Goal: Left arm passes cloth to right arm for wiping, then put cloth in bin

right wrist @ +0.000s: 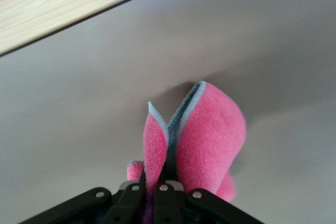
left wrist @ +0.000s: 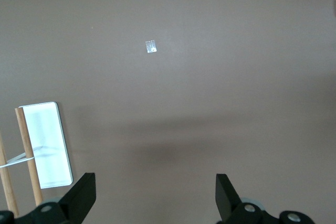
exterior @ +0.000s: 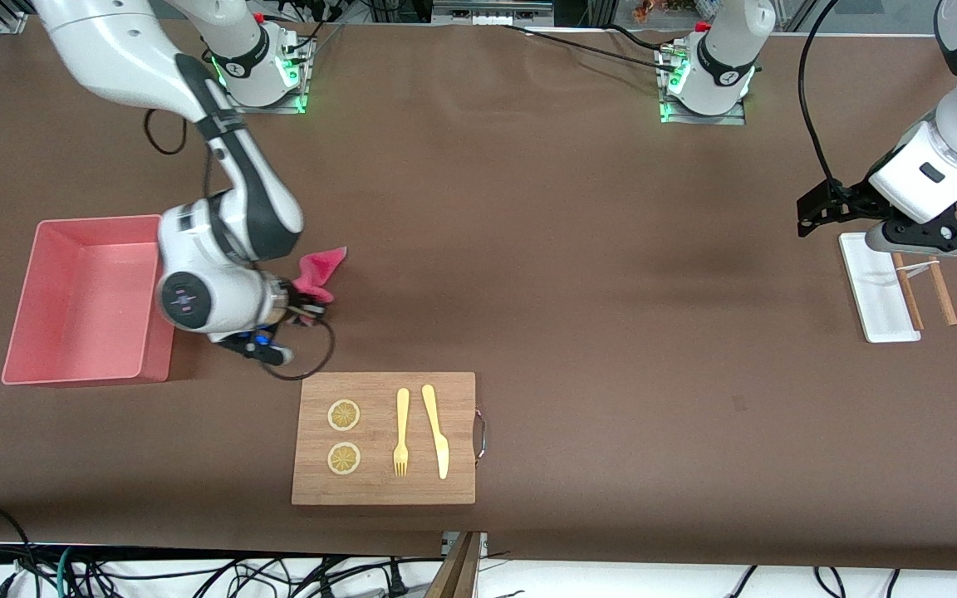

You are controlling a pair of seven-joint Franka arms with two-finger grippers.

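My right gripper is shut on the crimson-pink cloth and holds it well above the bare table, between the salmon-pink bin and the wooden cutting board. In the right wrist view the cloth stands folded up from between the closed fingers, its grey edge showing. My left gripper is open and empty, over the small white tray at the left arm's end of the table. In the left wrist view its fingertips stand wide apart over bare table.
The cutting board bears two lemon slices, a yellow fork and a yellow knife. The white tray has two wooden sticks along one long side; it also shows in the left wrist view. The bin is empty.
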